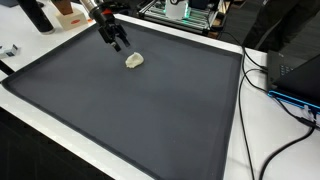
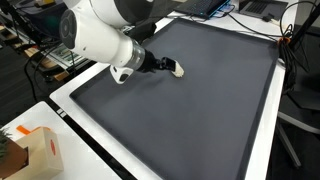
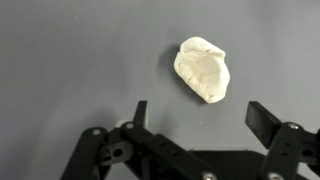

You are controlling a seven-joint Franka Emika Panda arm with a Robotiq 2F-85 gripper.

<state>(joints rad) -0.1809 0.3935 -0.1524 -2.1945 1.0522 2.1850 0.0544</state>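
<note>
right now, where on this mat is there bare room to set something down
Nearly the whole dark mat is bare: everything between its near rim, its side rims and the white crumpled lump. It is crowded only near the far rim, where the open gripper hangs close beside the lump, and off the mat among the cables.

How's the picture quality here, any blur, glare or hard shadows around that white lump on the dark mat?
Wrist view: the white lump sharp and evenly lit, a faint shadow beside it, the open gripper dark. Both exterior views: low detail, the lump a small pale blob, a soft sheen on the mat, no hard glare.
</note>
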